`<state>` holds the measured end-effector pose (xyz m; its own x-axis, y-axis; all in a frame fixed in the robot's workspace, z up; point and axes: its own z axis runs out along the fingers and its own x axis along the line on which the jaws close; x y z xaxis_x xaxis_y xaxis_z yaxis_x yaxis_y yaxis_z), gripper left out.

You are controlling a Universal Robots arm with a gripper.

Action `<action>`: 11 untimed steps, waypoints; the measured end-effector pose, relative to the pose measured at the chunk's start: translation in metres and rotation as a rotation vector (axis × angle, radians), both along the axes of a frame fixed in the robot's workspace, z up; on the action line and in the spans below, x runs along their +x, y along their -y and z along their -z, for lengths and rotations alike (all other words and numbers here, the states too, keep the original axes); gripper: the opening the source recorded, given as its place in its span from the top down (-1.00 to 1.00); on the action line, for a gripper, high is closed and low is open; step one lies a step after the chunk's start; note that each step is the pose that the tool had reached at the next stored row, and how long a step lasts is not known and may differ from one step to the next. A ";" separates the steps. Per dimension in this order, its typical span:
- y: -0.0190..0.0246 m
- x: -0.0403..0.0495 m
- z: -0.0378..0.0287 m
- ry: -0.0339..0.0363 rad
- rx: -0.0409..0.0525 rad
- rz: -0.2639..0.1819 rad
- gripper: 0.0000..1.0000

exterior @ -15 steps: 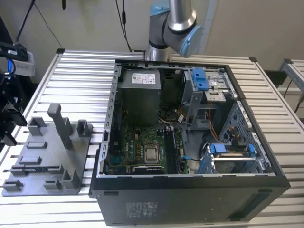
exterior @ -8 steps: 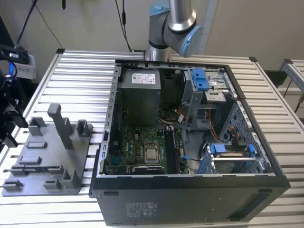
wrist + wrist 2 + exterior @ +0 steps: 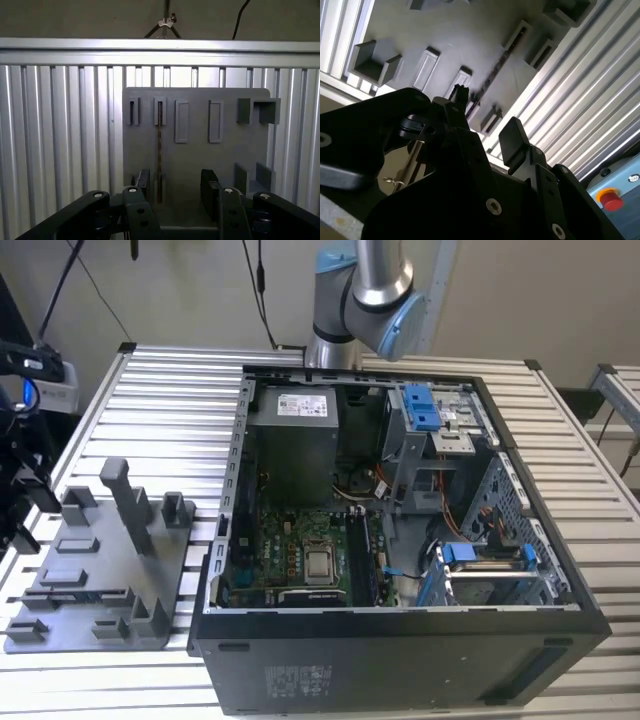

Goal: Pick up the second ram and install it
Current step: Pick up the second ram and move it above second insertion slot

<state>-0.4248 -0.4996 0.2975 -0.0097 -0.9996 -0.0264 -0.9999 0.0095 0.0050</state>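
My open gripper (image 3: pixel 176 181) hovers over the second ram (image 3: pixel 160 145); its tray (image 3: pixel 95 600) lies nine o'clock of the case (image 3: pixel 400 670), exterior view. Light, brittle: I'd pinch its faces.

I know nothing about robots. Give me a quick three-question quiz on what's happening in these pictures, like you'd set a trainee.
1. True or false: the pincer is holding the second ram.
2. Where is the second ram? A) standing on edge in a slot of the grey tray; B) plugged into the motherboard; C) lying flat on the slatted table.
3. Fill in: the computer case lies with its side panel ____, so its inside shows.

Key: 1 false, the pincer is open and empty above the tray; 2 A; 3 off.
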 end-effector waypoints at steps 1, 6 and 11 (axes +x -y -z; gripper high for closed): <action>0.0000 0.0000 0.0016 0.0000 0.0000 0.000 -0.07; 0.0000 0.0000 0.0101 0.0001 0.0000 0.000 -0.07; 0.0000 -0.0002 0.0186 0.0000 -0.0006 0.001 -0.07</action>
